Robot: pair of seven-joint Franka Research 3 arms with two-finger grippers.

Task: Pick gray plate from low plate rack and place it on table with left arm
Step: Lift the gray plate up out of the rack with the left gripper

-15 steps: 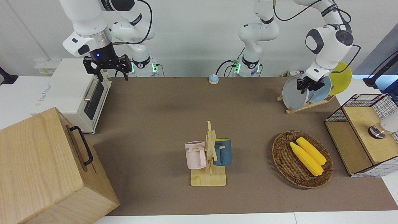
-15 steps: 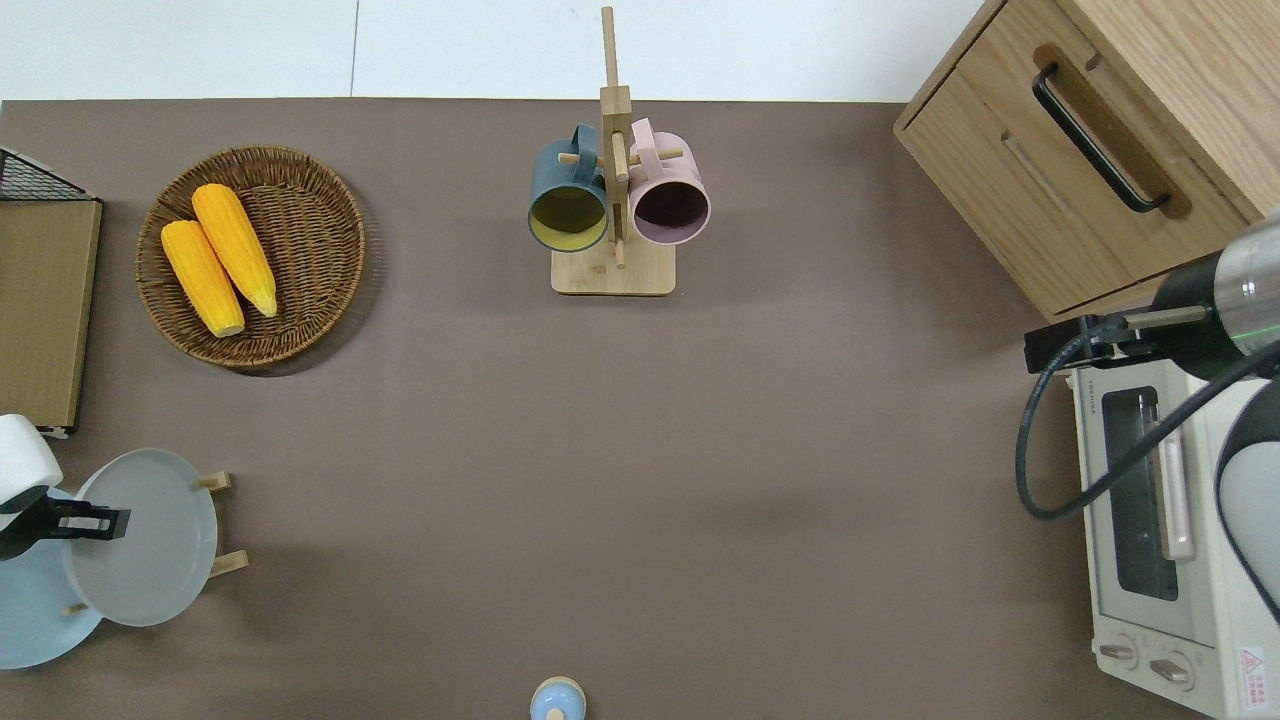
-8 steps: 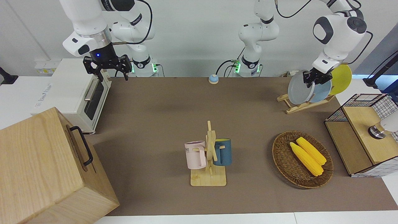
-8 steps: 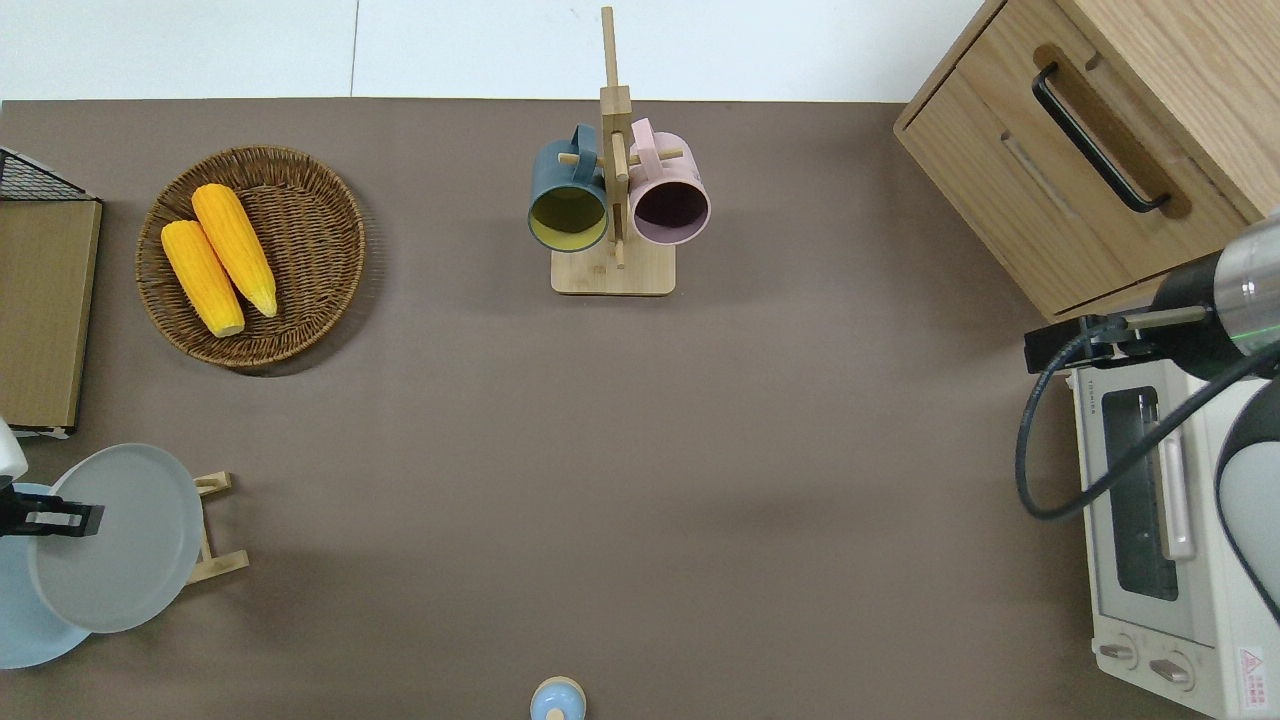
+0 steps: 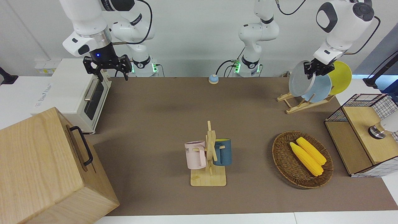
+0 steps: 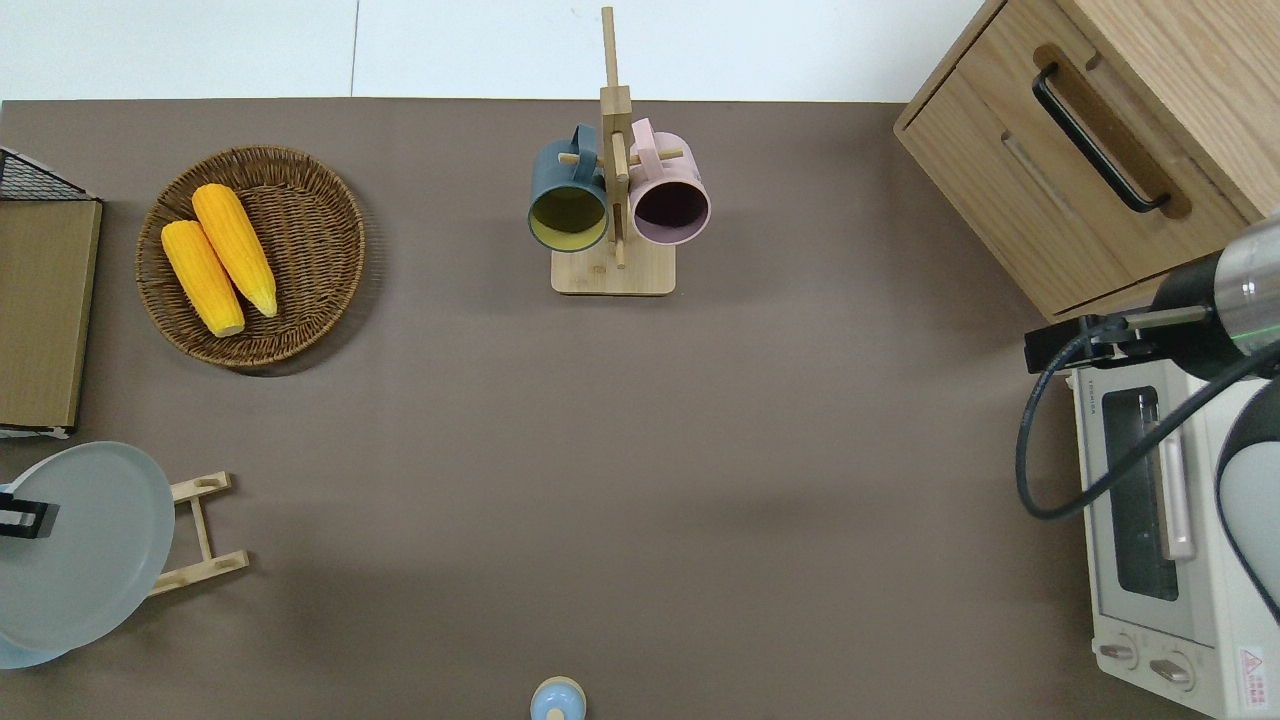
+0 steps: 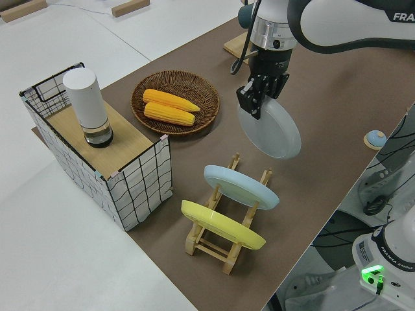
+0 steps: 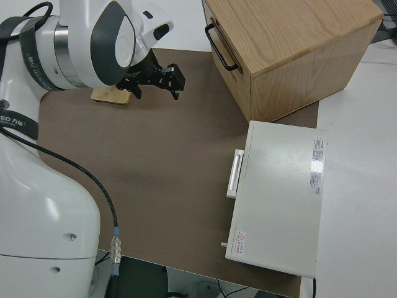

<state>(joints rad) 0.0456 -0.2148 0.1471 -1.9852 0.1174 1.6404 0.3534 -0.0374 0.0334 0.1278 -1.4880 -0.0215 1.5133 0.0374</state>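
Observation:
My left gripper (image 5: 314, 69) is shut on the rim of the gray plate (image 5: 299, 82) and holds it tilted in the air, clear of the low plate rack (image 5: 295, 104). In the overhead view the plate (image 6: 85, 545) hangs over the rack (image 6: 200, 530), and the gripper (image 6: 20, 515) shows at the picture's edge. In the left side view the gripper (image 7: 249, 103) grips the plate (image 7: 272, 129) by its upper rim. A light blue plate (image 7: 240, 186) and a yellow plate (image 7: 220, 223) stand in the rack (image 7: 220, 249). The right arm is parked, its gripper (image 5: 108, 70) open. The table (image 5: 155, 124) is brown.
A wicker basket (image 5: 279, 157) with two corn cobs lies farther from the robots than the rack. A mug stand (image 5: 210, 155) stands mid-table. A wire crate (image 5: 363, 133) is at the left arm's end. A wooden cabinet (image 5: 46, 168) and a toaster oven (image 5: 77, 90) are at the right arm's end.
My left gripper has lifted the gray plate up and out of the rack. The rack's outermost slot now stands bare. The right arm has not moved.

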